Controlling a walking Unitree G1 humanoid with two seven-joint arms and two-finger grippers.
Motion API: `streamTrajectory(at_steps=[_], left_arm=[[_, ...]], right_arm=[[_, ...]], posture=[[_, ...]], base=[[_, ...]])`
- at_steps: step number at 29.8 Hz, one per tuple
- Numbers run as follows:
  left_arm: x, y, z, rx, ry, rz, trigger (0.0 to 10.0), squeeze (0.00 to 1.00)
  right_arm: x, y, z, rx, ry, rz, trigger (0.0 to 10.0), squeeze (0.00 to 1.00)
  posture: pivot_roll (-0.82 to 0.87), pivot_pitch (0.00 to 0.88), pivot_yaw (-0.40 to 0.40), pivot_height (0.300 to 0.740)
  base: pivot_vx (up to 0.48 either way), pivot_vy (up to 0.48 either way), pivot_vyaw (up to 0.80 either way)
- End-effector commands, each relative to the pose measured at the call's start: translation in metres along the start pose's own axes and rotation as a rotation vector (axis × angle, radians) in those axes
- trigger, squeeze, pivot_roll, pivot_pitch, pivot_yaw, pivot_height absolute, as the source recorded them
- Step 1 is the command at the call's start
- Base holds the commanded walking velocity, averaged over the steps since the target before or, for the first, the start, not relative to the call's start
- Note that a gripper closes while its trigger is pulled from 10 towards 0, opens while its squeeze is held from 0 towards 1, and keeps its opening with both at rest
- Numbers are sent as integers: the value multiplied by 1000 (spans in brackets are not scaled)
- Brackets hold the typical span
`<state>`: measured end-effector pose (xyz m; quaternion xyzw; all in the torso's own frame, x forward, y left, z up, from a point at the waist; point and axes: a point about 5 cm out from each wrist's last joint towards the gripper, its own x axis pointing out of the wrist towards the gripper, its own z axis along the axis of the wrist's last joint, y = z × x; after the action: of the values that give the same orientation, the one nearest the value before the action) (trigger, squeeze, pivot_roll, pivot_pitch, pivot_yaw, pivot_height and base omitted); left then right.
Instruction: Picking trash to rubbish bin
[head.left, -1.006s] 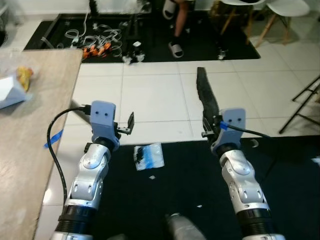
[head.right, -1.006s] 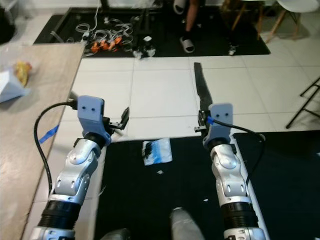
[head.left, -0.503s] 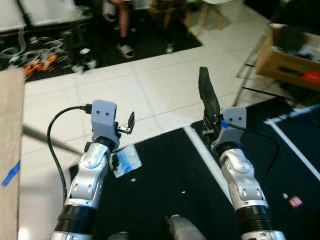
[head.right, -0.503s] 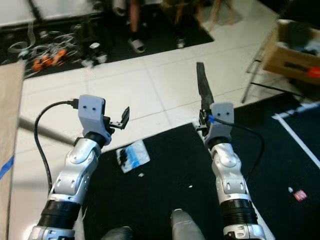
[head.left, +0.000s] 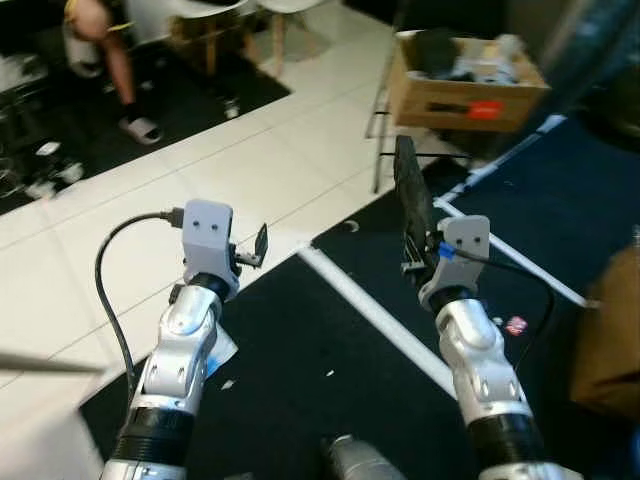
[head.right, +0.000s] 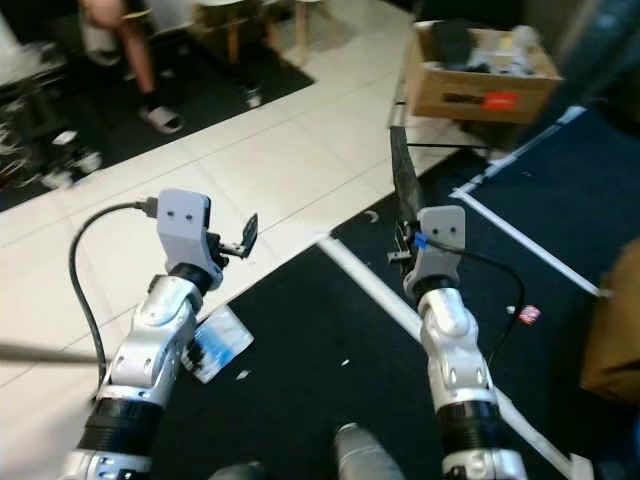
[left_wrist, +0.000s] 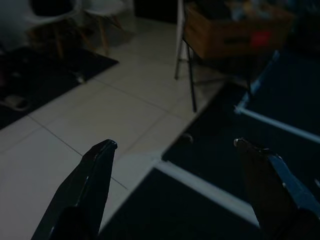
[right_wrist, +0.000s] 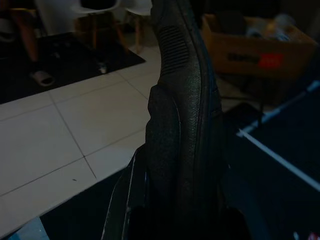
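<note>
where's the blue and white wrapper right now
The wrapper lies on the floor at the edge of the black mat, on the robot's left, partly under its left arm and below the left gripper.

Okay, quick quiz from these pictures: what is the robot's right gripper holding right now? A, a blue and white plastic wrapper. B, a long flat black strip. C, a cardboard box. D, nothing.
B: the right gripper is shut on the long black strip, which sticks up from between its fingers.
</note>
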<state>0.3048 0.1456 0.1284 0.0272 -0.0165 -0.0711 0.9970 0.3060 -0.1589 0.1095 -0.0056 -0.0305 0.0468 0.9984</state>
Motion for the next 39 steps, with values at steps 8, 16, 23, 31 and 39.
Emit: streamTrajectory(at_steps=[8,16,23,31,39], left_arm=[[-1,-2,-11,-48,69,-2,10000,0],[0,-2,-9,-10,52,2,10000,0],[0,-1,-9,-9,52,0,10000,0],[1,-2,-9,-3,47,-6,10000,0],[1,-1,-8,-14,36,-11,10000,0]], right_arm=[[1,-2,-1,5,-3,-7,10000,0],[2,-2,-3,7,3,-6,10000,0],[3,-2,-3,13,4,-11,10000,0],[3,-4,-5,29,10,-19,10000,0],[2,-2,-7,30,13,-5,10000,0]], posture=[[-71,77,2,740],[-70,82,0,740],[-70,85,3,740],[-73,85,6,740],[-71,85,5,740]], base=[[0,0,-800],[0,0,-800],[0,0,-800],[0,0,-786],[0,0,-55]])
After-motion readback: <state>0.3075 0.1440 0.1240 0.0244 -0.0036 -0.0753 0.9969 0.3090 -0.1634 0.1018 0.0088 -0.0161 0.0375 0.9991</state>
